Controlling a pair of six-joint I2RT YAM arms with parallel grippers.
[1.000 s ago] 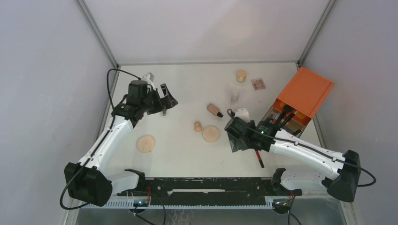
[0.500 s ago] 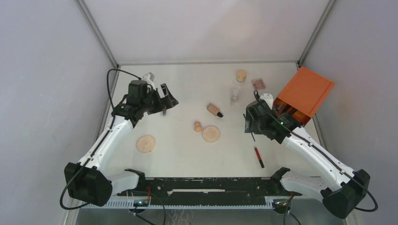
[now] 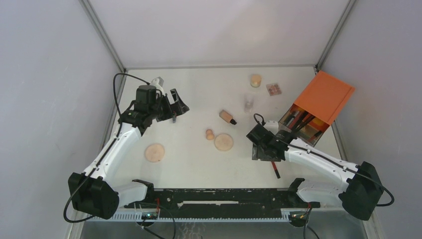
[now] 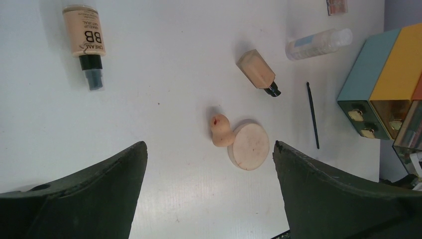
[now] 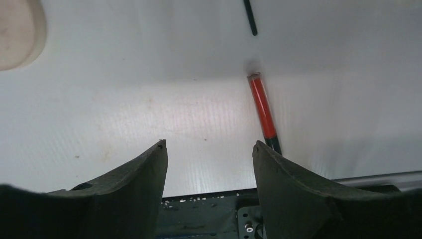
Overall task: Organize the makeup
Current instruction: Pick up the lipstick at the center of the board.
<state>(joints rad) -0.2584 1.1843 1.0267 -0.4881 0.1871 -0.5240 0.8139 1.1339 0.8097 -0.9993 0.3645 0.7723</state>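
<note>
My right gripper (image 3: 263,152) is open and empty, low over the table just left of a red-and-black pencil (image 3: 274,167). In the right wrist view the pencil (image 5: 262,106) lies beside the right fingertip, outside the gripper (image 5: 209,147). A thin black brush (image 5: 250,18) lies beyond it. My left gripper (image 3: 176,106) is open and empty at the far left. Its view shows a BB cream bottle (image 4: 84,42), a peach bottle (image 4: 258,70), a beige sponge (image 4: 220,132) touching a tan disc (image 4: 249,146), and the brush (image 4: 312,115).
The orange-topped drawer box (image 3: 321,98) stands at the right edge with pencils in its open front. A clear bottle (image 3: 248,103), a small round jar (image 3: 255,80) and a palette (image 3: 273,89) sit at the back. A second tan disc (image 3: 155,152) lies front left.
My right gripper swung up to the drawer box half a second ago and is now back down beside the red pencil. The left arm has not moved.
</note>
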